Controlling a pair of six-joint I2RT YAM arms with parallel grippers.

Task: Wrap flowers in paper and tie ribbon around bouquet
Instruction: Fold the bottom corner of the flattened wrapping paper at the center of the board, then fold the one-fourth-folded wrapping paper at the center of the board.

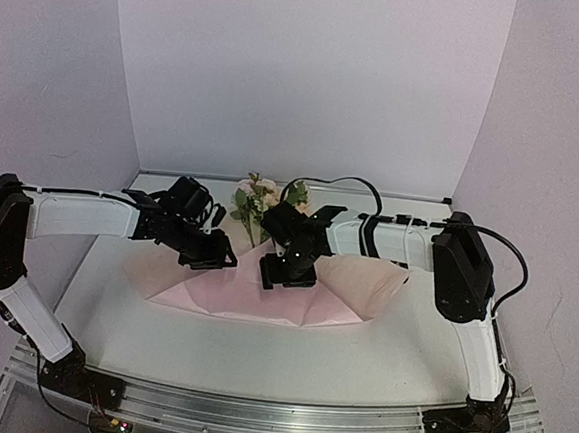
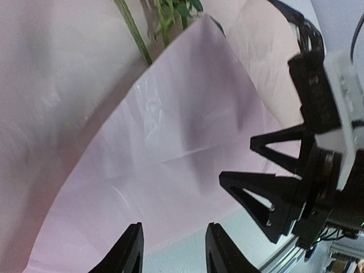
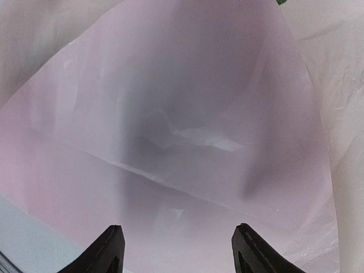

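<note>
Left wrist shows left fingers [image 2: 132,251] partly apart — right fingers [image 3: 109,251] wider — both empty above the paper [image 3: 199,114].

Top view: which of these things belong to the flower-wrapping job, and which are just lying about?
Part of the job: flowers, pink paper, left claw, right claw.

Just there: table, white backdrop, metal rail.

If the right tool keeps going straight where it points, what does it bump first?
Most likely the pink paper: the right tool points, open, straight at its folded flap. How far off is unclear.
</note>
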